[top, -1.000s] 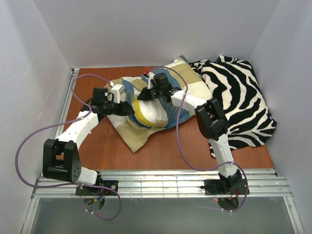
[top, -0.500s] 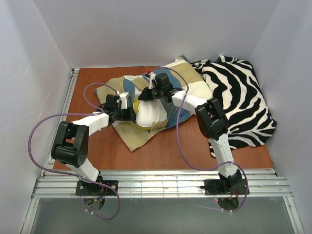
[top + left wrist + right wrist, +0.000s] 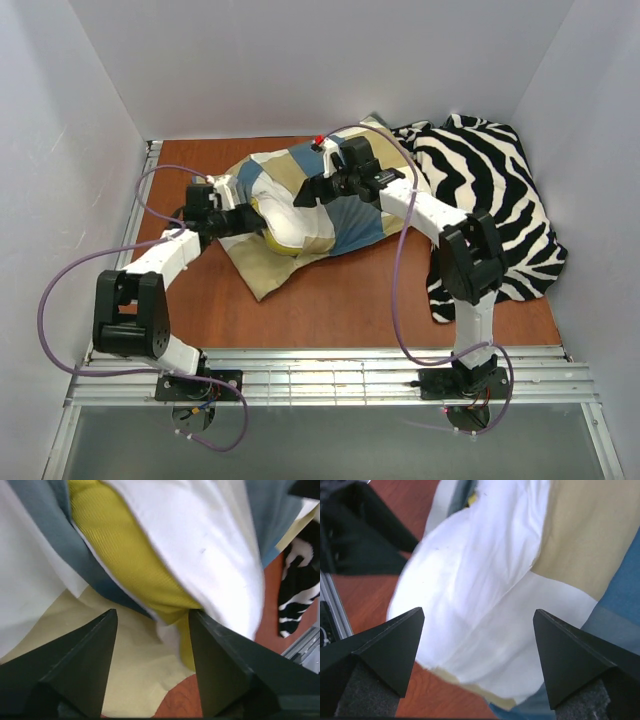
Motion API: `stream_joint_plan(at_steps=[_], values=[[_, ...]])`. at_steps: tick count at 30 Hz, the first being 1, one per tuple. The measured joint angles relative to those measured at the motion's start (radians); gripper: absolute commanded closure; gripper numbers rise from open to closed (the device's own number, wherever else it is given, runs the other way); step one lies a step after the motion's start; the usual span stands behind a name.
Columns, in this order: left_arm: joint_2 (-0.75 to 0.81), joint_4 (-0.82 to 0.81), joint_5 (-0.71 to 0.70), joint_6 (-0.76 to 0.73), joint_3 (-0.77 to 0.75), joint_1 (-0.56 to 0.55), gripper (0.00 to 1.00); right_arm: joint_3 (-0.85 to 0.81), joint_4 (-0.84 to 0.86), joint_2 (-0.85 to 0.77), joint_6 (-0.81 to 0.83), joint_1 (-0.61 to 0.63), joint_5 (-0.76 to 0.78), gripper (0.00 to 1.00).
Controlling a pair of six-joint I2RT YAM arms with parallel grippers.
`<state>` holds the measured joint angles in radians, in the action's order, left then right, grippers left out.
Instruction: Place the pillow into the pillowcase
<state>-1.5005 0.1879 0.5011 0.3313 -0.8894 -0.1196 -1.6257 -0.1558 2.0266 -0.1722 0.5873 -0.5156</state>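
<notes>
The pillow [image 3: 300, 228], white with a yellow edge, sticks partly out of the blue, tan and cream checked pillowcase [image 3: 262, 270] in the middle of the table. My left gripper [image 3: 252, 219] is at the pillow's left end. Seen from the left wrist, that gripper [image 3: 152, 617] stands open over tan pillowcase cloth [image 3: 130, 670], and the pillow's yellow edge [image 3: 130, 560] touches its right finger. My right gripper [image 3: 303, 198] hovers over the pillow's top. In the right wrist view it [image 3: 479, 612] is wide open above the white pillow [image 3: 470, 590] and the pillowcase [image 3: 590, 535], holding nothing.
A black-and-white zebra-striped cloth [image 3: 490, 200] is heaped at the right, against the pillowcase. White walls close in the brown table [image 3: 330, 310] at the back and on both sides. A metal rail [image 3: 330, 375] runs along the near edge by the arm bases.
My right gripper has opened, let go of the cloth and drawn back up and to the right. My left gripper has shifted only slightly. More pillowcase now covers the pillow.
</notes>
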Motion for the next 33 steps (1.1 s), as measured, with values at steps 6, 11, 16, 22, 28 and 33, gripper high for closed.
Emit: stream_joint_plan(at_steps=[6, 11, 16, 22, 28, 33], values=[[0.096, 0.033, 0.090, 0.053, -0.042, 0.126, 0.32, -0.001, -0.099, -0.146, 0.182, 0.102, 0.098, 0.04], [0.159, 0.071, 0.132, 0.096, -0.049, 0.187, 0.30, -0.103, -0.195, -0.076, 0.296, 0.256, 0.245, 0.01], [0.159, 0.097, 0.146, 0.148, -0.049, 0.368, 0.29, -0.245, -0.260, 0.103, 0.366, 0.365, 0.428, 0.01], [0.166, 0.105, 0.163, 0.156, -0.048, 0.478, 0.28, -0.354, -0.343, 0.284, 0.409, 0.384, 0.565, 0.01], [0.177, 0.103, 0.166, 0.149, -0.031, 0.494, 0.30, -0.367, -0.348, 0.327, 0.452, 0.395, 0.597, 0.69], [0.177, 0.103, 0.163, 0.110, -0.009, 0.492, 0.33, -0.428, -0.375, 0.379, 0.426, 0.345, 0.438, 0.99]])
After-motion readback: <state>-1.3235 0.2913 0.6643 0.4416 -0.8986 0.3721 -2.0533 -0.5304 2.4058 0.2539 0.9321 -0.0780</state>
